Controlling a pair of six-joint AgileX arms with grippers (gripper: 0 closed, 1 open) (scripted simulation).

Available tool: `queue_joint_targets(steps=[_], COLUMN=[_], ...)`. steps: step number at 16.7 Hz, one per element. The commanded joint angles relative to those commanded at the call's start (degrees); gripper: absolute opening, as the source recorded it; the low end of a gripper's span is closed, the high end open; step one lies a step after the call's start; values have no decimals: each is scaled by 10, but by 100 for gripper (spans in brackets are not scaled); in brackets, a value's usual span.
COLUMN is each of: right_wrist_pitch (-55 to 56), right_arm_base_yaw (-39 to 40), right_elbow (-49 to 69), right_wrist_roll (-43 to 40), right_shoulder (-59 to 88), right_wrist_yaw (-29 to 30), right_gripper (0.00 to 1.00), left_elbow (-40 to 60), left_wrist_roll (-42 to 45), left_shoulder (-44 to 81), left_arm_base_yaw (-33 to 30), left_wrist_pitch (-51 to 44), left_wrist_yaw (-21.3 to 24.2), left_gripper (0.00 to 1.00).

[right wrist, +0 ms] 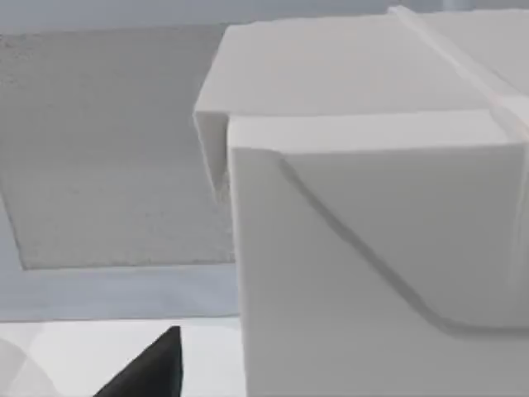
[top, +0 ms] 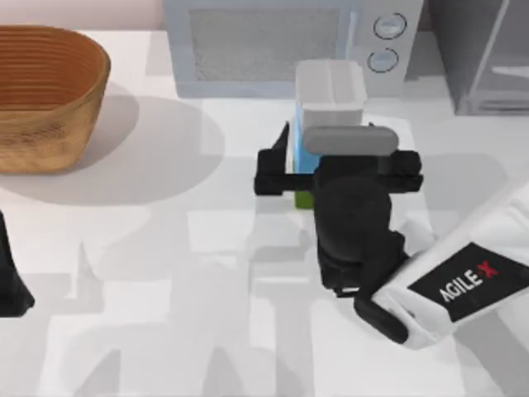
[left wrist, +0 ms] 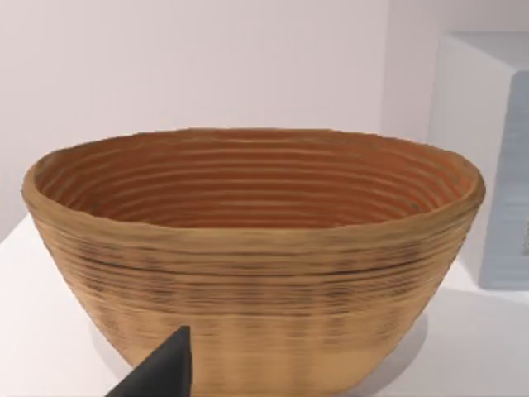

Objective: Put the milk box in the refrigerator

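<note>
The milk box (top: 330, 107) stands before the microwave (top: 273, 41) — basket (top: 45, 91) far left, refrigerator (top: 483, 54) right.

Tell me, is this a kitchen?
Probably a pretend kitchen counter: a microwave with two knobs, a refrigerator in the corner, a woven basket, and a milk box.

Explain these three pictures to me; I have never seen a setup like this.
This is a simulated table with two AgileX robot arms. The top view looks down from above; the other two come from cameras on each arm's wrist. The right gripper stands at the blue milk box, in front of the microwave; whether it grips the box is unclear. The right wrist view shows the carton's white top close up. The refrigerator stands at the far right. The left arm is parked at the left edge, its camera facing the woven basket.
</note>
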Motion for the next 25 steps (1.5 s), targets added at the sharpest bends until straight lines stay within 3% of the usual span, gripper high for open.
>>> queue_joint_targets(steps=[9,21,25], right_wrist_pitch=[1,-34,-34], right_arm_base_yaw=[8,-43,-43], right_elbow=[14,111,111], right_wrist_roll=[-2,-14,-14], right_shoulder=[53,105,105], right_wrist_yaw=[27,-23,-23], right_gripper=[100,100,70], left_elbow=[0,0,0], left_wrist_roll=[0,0,0], left_shoulder=[0,0,0], left_arm_base_yaw=[0,0,0], left_wrist_pitch=[0,0,0], left_wrist_yaw=[0,0,0], left_gripper=[100,100,100])
